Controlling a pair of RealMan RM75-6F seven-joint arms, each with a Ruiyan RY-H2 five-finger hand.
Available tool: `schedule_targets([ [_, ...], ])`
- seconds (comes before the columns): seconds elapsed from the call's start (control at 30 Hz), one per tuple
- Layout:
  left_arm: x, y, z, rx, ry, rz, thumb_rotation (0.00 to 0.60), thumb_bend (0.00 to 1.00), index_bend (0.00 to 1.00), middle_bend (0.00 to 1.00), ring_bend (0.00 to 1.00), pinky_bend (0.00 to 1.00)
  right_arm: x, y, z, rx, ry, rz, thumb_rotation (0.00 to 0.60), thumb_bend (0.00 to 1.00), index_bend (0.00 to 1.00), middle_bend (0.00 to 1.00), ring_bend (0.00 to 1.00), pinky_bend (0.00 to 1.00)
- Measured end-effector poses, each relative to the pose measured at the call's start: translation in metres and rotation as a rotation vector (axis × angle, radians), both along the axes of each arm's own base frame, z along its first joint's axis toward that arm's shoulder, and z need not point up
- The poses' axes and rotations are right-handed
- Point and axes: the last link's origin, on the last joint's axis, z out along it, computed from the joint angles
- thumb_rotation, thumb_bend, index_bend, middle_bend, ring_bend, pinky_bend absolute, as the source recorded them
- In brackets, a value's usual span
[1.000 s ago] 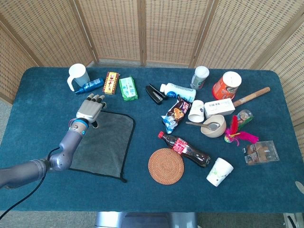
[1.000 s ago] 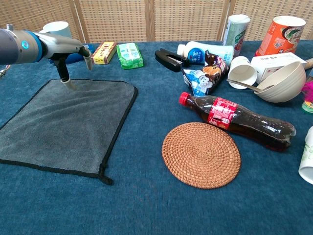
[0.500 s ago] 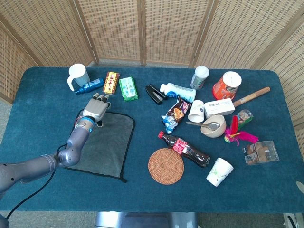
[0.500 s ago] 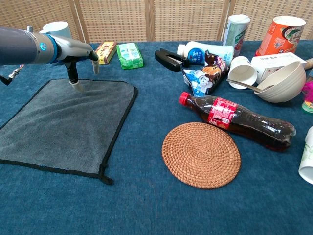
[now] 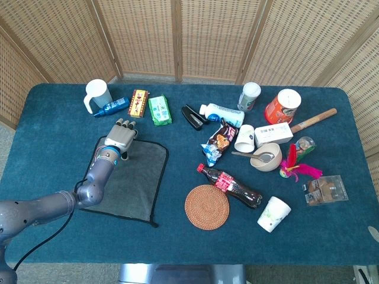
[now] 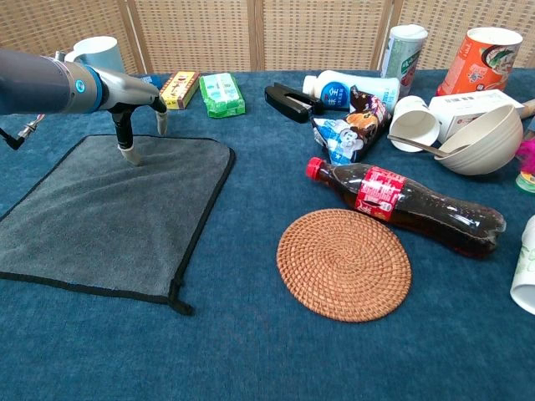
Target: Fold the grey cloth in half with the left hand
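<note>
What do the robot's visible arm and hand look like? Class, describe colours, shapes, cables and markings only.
The left arm is a smooth grey metallic tube with a blue ring at the wrist. The left hand is silver-grey with dark fingers. A thin black cable loops beneath it.

The grey cloth [image 5: 135,177] [image 6: 109,217] lies flat and unfolded on the table's left half, a roughly square piece with a black stitched border and a small black loop at its near right corner. Its surface is smooth, with only faint creases. It lies just below my left hand [image 5: 119,137] [image 6: 125,96], along its far edge.
</note>
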Motion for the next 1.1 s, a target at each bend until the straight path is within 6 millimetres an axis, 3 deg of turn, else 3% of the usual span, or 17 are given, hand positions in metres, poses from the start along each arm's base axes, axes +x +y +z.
schedule_targets([
  [0.63, 0.0033, -0.0075, -0.0094, -0.024, -0.003, 0.008, 0.6, 0.24, 0.31, 0.0, 0.0, 0.0, 0.0012, 0.0013, 0.0017, -0.003, -0.011, 0.011, 0.6, 0.0, 0.0, 0.0, 0.0, 0.0],
  [1.1, 0.0033, -0.0058, -0.0043, -0.004, -0.005, 0.008, 0.6, 0.24, 0.39, 0.0, 0.0, 0.0, 0.0019, 0.002, 0.0013, -0.001, -0.01, 0.014, 0.6, 0.0, 0.0, 0.0, 0.0, 0.0],
])
